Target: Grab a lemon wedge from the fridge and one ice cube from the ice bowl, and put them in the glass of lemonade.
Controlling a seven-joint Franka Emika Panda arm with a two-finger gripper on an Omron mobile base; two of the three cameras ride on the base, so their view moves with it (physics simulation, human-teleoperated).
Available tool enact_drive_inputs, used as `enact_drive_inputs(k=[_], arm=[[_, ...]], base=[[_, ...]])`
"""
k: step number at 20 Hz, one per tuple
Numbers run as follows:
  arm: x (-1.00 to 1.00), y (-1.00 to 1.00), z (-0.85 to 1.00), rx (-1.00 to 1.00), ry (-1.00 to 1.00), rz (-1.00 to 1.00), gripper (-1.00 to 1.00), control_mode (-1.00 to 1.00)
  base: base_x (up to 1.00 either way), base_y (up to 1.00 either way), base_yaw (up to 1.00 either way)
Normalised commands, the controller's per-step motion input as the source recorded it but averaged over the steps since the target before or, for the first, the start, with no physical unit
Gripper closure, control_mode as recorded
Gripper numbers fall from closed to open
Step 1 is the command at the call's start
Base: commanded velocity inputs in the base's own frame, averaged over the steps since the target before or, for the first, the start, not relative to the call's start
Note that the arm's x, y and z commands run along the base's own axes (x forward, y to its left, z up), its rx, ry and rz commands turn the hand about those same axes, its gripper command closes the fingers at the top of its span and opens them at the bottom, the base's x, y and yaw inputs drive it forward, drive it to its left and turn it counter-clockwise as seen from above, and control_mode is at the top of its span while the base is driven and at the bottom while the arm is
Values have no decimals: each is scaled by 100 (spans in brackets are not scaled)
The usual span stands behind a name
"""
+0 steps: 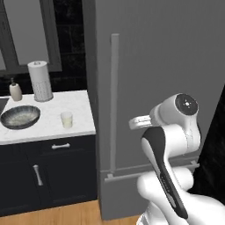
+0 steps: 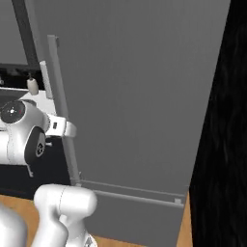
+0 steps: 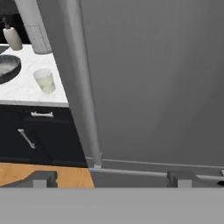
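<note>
The fridge (image 1: 158, 52) is a tall matte grey cabinet with its door shut, so the lemon wedge is hidden. Its long vertical bar handle (image 1: 114, 101) runs down the left side of the door. My gripper (image 3: 111, 179) is open, with the fingertips (image 3: 43, 178) spread wide. It faces the lower door, and the handle (image 3: 83, 87) rises just left of its middle, still some way ahead. On the white counter (image 1: 48, 129) left of the fridge lie the dark ice bowl (image 1: 20, 117) and the small glass of lemonade (image 1: 67, 119).
A paper towel roll (image 1: 40, 81) and a beige soap bottle (image 1: 16, 90) stand at the back of the counter. Dark drawers and cabinet doors (image 1: 48, 171) sit below it. A black wall (image 2: 222, 120) flanks the fridge on the right. Wood floor (image 3: 43, 173) lies below.
</note>
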Motion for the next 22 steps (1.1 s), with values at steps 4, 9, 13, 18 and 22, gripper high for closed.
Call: enact_drive_inputs(k=[4, 9, 13, 18, 22], arm=[[0, 0, 0, 0, 0, 0, -100, 100], [0, 0, 0, 0, 0, 0, -100, 100], [0, 0, 0, 0, 0, 0, -100, 100], [0, 0, 0, 0, 0, 0, -100, 100], [0, 0, 0, 0, 0, 0, -100, 100]], base=[[-8, 96, 0], [28, 100, -9], [48, 100, -15], [59, 96, -25], [58, 70, -33]])
